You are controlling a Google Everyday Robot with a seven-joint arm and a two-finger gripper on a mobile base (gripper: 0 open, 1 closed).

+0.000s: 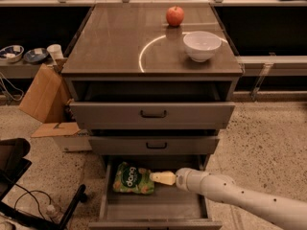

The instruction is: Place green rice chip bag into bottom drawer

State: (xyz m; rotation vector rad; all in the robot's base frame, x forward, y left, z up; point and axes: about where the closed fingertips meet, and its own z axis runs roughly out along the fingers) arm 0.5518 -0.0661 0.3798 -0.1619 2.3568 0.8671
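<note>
The green rice chip bag (132, 178) lies flat on the floor of the bottom drawer (158, 206), at its back left. The drawer is pulled out. My gripper (162, 178) reaches into the drawer from the right on a white arm (230, 195). Its cream tip is at the bag's right edge.
Two shallower grey drawers with black handles (153, 114) sit above, the upper one slightly open. A red apple (175, 16) and a white bowl (202, 45) stand on the cabinet top. A cardboard box (41, 95) and a black chair base (29, 195) are at the left.
</note>
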